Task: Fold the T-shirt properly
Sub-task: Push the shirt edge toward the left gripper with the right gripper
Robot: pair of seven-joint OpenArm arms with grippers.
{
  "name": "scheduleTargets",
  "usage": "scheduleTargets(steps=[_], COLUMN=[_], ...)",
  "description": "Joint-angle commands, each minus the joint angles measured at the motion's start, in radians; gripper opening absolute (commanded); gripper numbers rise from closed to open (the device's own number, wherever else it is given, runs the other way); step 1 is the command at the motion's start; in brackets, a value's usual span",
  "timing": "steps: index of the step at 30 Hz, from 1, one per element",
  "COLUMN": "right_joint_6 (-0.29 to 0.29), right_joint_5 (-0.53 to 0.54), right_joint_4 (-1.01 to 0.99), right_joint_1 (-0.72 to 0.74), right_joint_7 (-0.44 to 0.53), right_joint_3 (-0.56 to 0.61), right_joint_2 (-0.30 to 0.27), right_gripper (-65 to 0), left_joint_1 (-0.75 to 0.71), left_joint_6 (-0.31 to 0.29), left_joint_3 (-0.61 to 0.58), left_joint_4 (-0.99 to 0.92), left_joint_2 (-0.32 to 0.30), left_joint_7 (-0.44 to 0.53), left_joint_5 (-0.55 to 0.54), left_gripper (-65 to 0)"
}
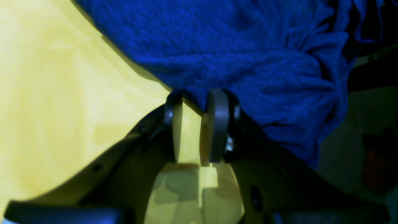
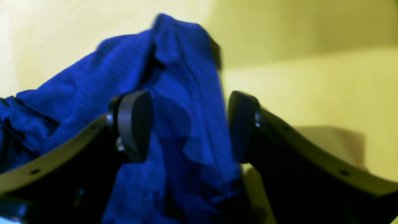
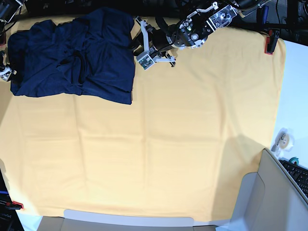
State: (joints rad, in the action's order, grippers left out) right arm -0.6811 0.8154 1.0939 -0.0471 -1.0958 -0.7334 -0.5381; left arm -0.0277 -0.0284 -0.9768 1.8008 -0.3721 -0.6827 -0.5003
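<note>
The dark navy T-shirt lies bunched at the far left of the yellow table cloth. My left gripper is at the shirt's right edge; its jaws stand a narrow gap apart, with yellow cloth showing between them and the shirt's hem at the fingertips. In the base view the left gripper reaches in from the top middle. My right gripper is open wide around a raised fold of the shirt, at the shirt's left edge in the base view.
Red clamps hold the cloth at its corners. A tape roll, a keyboard and a grey box sit at the right and bottom right, off the cloth.
</note>
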Motion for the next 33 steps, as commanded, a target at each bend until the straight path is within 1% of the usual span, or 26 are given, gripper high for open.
scheduleTargets(steps=[1, 6, 9, 11, 16, 19, 20, 21, 24, 27, 29, 33], right_joint_6=[-0.017, -0.017, -0.017, -0.017, -0.017, -0.017, -0.017, -0.017, -0.017, -0.017, -0.017, -0.017], right_joint_5=[-0.032, -0.032, -0.032, -0.031, -0.029, -0.029, -0.029, -0.029, -0.032, -0.037, -0.037, -0.037], right_joint_4=[-0.007, 0.127, 0.23, 0.277, 0.386, 0.417, 0.42, 0.42, 0.418, 0.415, 0.4, 0.371], right_joint_1=[-0.009, -0.072, -0.127, -0.158, -0.221, -0.231, -0.231, -0.228, -0.219, -0.198, -0.195, -0.178], right_joint_7=[-0.083, -0.085, -0.085, -0.085, -0.085, -0.085, -0.085, -0.085, -0.083, -0.083, -0.082, -0.083], right_joint_3=[0.039, 0.1, 0.11, 0.11, 0.105, 0.104, 0.107, 0.108, 0.105, 0.105, 0.104, 0.108], right_joint_2=[0.046, 0.123, 0.154, 0.168, 0.172, 0.184, 0.186, 0.186, 0.21, 0.22, 0.221, 0.223], right_gripper=[-26.4, -26.4, -26.4, -26.4, -26.4, -26.7, -28.0, -30.6, -45.9, -56.1, -58.4, -59.4], left_joint_1=[0.012, 0.013, 0.013, 0.013, 0.013, 0.013, 0.013, 0.013, 0.013, 0.013, 0.012, 0.008], left_joint_6=[-0.003, -0.003, -0.003, -0.003, -0.003, -0.002, -0.002, -0.002, -0.002, -0.002, -0.002, -0.002], left_joint_3=[0.005, 0.005, 0.005, 0.005, 0.005, 0.005, 0.005, 0.005, 0.005, 0.005, 0.005, 0.005], left_joint_4=[0.012, -0.011, -0.011, -0.011, -0.011, -0.011, -0.011, -0.011, -0.011, -0.011, -0.011, -0.011], left_joint_2=[0.002, 0.005, 0.005, 0.005, 0.005, 0.005, 0.005, 0.005, 0.005, 0.002, 0.002, 0.002], left_joint_7=[0.016, 0.016, 0.016, 0.016, 0.016, 0.016, 0.016, 0.016, 0.016, 0.016, 0.016, 0.016], left_joint_5=[-0.002, -0.002, -0.002, -0.002, -0.002, -0.002, -0.002, -0.002, -0.002, -0.002, -0.002, -0.002], left_gripper=[-50.4, -50.4, -50.4, -50.4, -50.4, -50.4, -50.4, -50.4, -50.4, -50.4, -50.4, -50.4])
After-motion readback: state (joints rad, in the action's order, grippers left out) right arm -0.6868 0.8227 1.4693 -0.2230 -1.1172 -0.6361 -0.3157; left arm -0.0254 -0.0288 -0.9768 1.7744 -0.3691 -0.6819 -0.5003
